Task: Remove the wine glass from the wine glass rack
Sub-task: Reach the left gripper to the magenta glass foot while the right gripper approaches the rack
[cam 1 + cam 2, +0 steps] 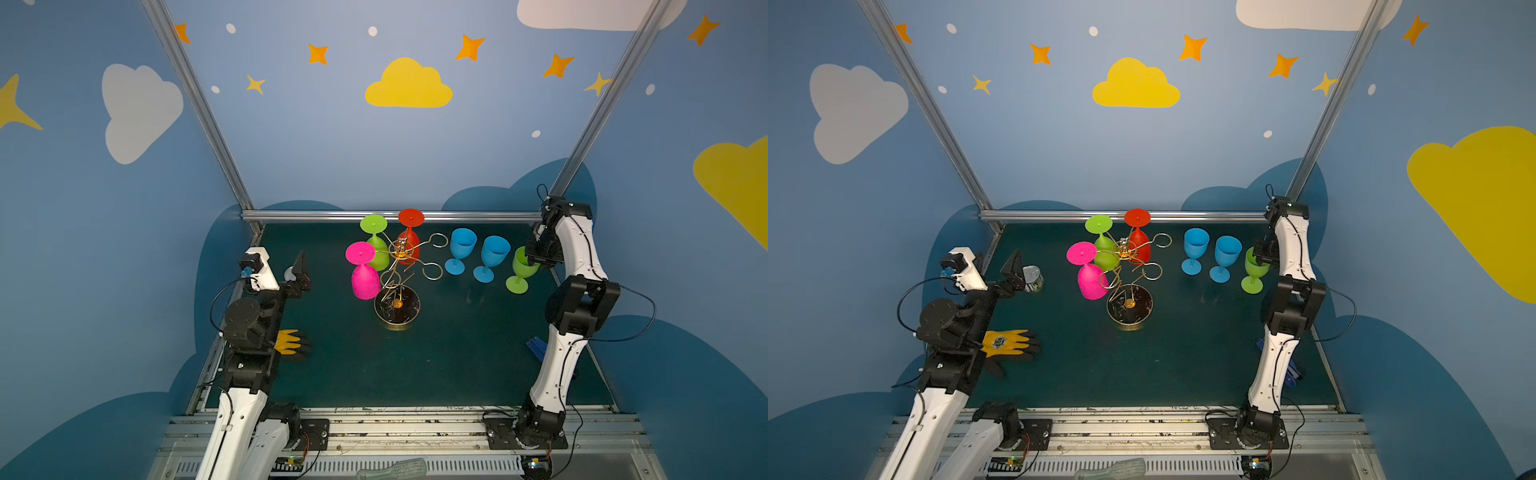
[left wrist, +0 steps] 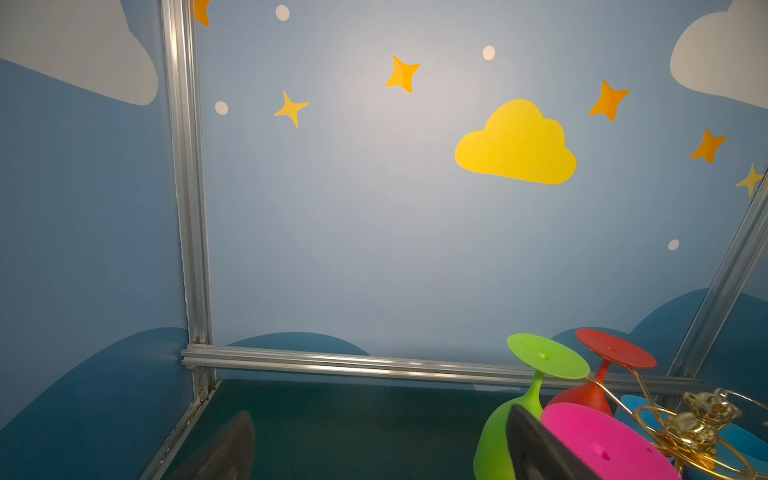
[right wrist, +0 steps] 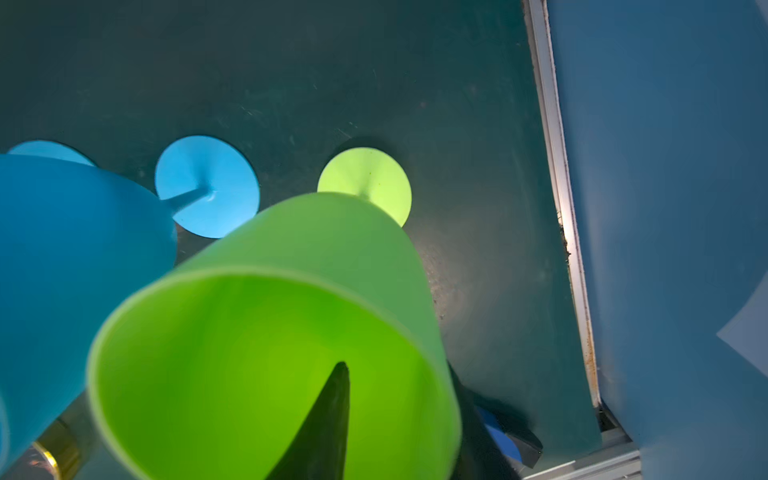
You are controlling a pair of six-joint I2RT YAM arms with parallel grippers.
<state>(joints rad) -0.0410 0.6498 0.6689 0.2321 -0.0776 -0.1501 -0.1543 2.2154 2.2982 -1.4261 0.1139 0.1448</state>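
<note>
The gold wire wine glass rack (image 1: 397,266) stands mid-table on its round dark base (image 1: 397,316). Three wine glasses hang upside down from its arms: pink (image 1: 364,279), green (image 1: 377,249) and red (image 1: 410,239). Two blue glasses (image 1: 462,248) (image 1: 493,255) and a green glass (image 1: 521,272) stand upright on the mat to the right. My right gripper (image 3: 399,374) is open astride that green glass's rim (image 3: 432,332), one finger inside the bowl and one outside. My left gripper (image 2: 382,453) is open left of the rack with nothing between its fingers.
A yellow and black glove (image 1: 1009,343) lies by the left arm. A small tin can (image 1: 1032,278) sits just beyond the left gripper. A blue object (image 1: 536,347) lies near the right arm. An aluminium rail (image 1: 390,215) bounds the mat's back edge.
</note>
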